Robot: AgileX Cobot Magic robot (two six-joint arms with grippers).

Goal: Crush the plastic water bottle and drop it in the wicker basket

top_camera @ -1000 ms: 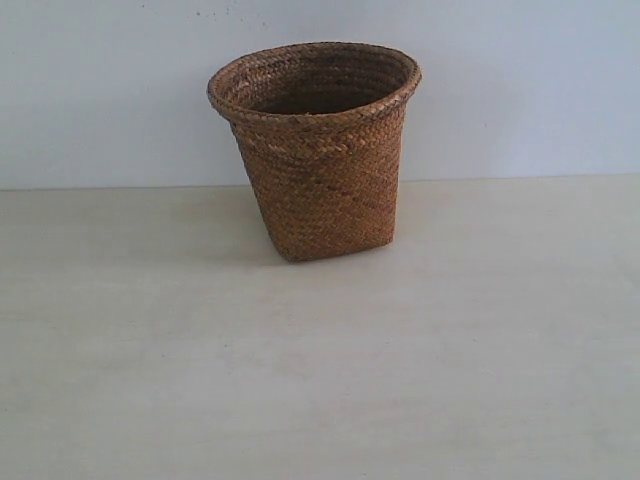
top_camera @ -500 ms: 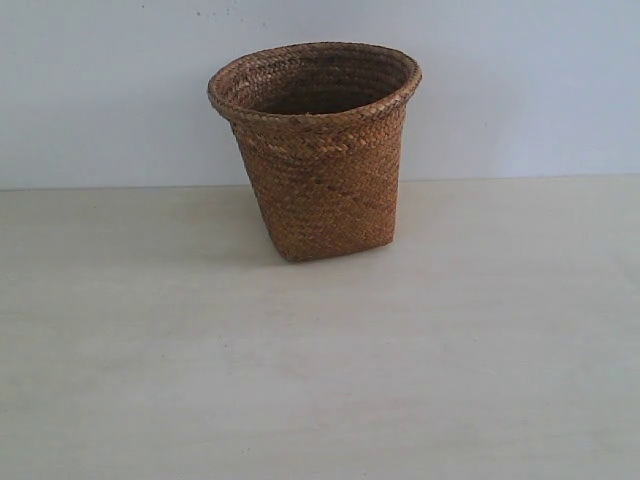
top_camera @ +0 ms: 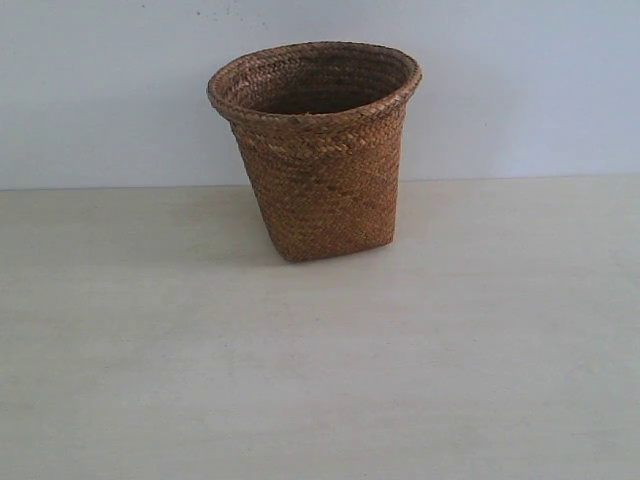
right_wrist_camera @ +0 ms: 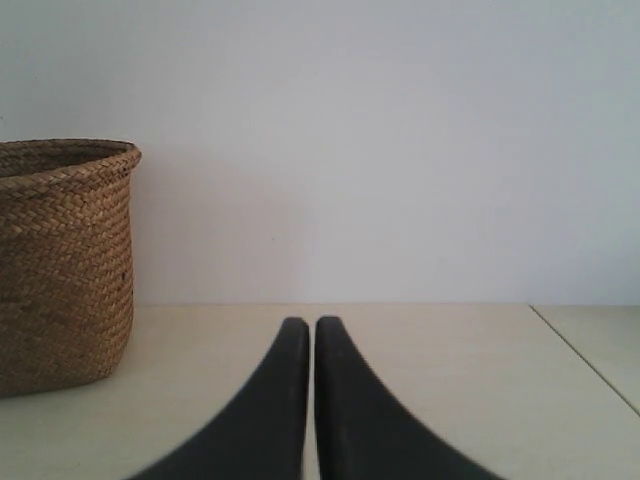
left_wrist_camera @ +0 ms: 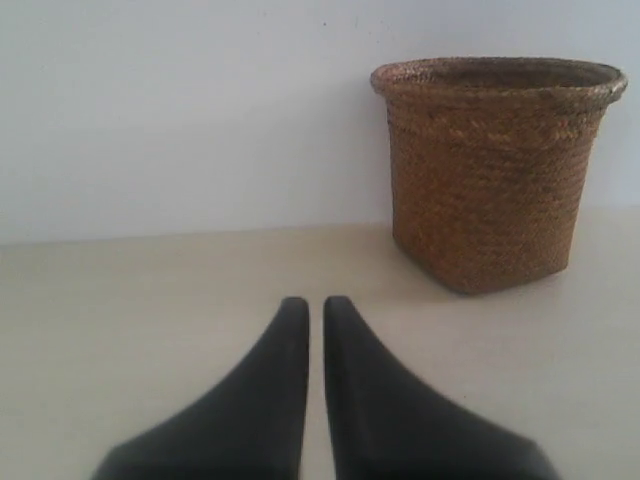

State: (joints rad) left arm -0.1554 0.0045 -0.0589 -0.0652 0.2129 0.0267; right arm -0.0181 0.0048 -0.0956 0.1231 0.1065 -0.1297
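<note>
The brown wicker basket [top_camera: 318, 150] stands upright at the back middle of the pale table, its flared rim open upward. It also shows in the left wrist view, basket [left_wrist_camera: 490, 170], and in the right wrist view, basket [right_wrist_camera: 62, 260]. The plastic water bottle is out of view in every frame. My left gripper [left_wrist_camera: 315, 305] hovers high over the table, well short of the basket, its black fingers nearly together with nothing between them. My right gripper [right_wrist_camera: 302, 325] is likewise shut and empty, off to the basket's side. Neither gripper appears in the exterior view.
The pale table [top_camera: 320, 380] runs back to a plain light wall [top_camera: 100, 90]. A seam or table edge [right_wrist_camera: 585, 355] shows in the right wrist view, beyond the right gripper.
</note>
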